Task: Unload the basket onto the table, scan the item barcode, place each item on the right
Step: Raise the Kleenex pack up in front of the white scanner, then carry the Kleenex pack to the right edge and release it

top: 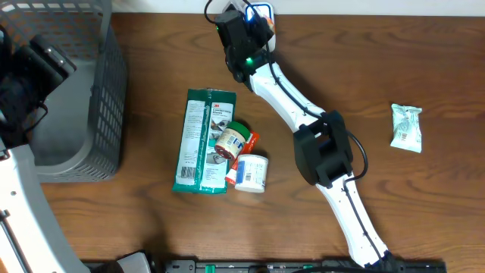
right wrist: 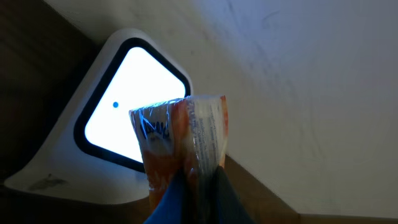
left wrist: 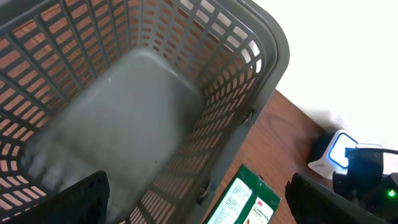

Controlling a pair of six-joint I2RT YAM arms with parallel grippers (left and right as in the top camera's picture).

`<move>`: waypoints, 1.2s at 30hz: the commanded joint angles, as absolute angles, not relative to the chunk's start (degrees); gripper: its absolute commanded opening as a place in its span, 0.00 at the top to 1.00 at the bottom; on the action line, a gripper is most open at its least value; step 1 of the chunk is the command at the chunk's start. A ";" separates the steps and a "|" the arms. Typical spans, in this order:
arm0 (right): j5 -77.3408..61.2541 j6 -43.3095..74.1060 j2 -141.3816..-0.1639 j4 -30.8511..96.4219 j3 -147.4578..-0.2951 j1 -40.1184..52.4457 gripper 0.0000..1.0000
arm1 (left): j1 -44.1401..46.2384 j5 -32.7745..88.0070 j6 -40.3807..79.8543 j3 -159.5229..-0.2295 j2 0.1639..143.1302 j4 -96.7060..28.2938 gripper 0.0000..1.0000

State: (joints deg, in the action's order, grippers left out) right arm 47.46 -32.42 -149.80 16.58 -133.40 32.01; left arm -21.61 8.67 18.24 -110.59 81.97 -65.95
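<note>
Right wrist view: the right gripper (right wrist: 194, 198), its fingers clenched on the lower end of an orange packet (right wrist: 183, 140), holds the packet upright just in front of the lit window of the white scanner (right wrist: 93, 134). The packet's clear-wrapped top edge overlaps the window's lower right corner; whether they touch cannot be told.

Overhead view: the right arm reaches to the far edge of the table (top: 379, 68). At mid-table lie a green packet (top: 203, 140), a small can (top: 229, 140) resting on its right edge, and a white tub (top: 251, 173) just beside them. A white-and-green sachet (top: 406, 127) lies well apart to the right.

Left wrist view: the left gripper (left wrist: 202, 208) hangs over the grey basket (left wrist: 261, 81), fingers (left wrist: 84, 199) spread wide and grasping nothing
</note>
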 commanded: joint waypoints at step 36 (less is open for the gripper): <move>8.54 1.96 -108.77 88.51 -120.01 2.20 0.99 | -21.85 8.56 18.74 -110.72 82.02 -65.93 0.12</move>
